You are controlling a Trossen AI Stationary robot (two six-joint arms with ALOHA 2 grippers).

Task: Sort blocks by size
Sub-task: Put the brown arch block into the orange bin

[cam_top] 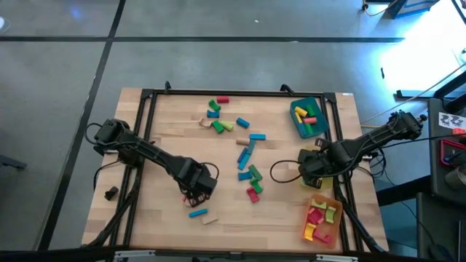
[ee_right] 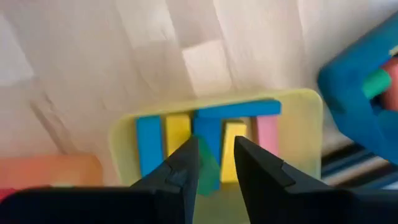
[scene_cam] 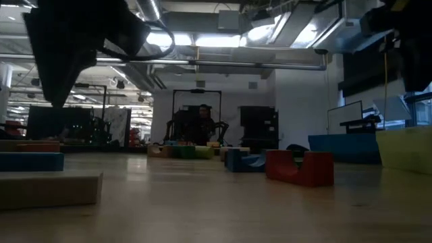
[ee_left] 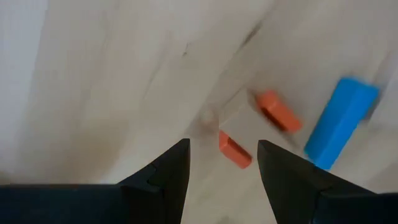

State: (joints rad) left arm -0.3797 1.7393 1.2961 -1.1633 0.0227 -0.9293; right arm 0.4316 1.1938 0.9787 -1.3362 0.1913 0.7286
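- The right gripper (ee_right: 216,163) hangs over the yellow tray (ee_right: 305,149) near the table's (cam_top: 167,131) right edge, fingers a little apart, with a green block (ee_right: 207,171) between them. I judge it is being dropped among the bars already lying there; whether it is still pinched I cannot tell.
- The left gripper (ee_left: 222,163), fingers spread and empty, hovers over two small red blocks (ee_left: 234,150) near the front edge, a blue bar (ee_left: 341,121) beside them.
- Loose blocks (cam_top: 247,156) fill the table's middle; bare wood around the red pair leaves room.
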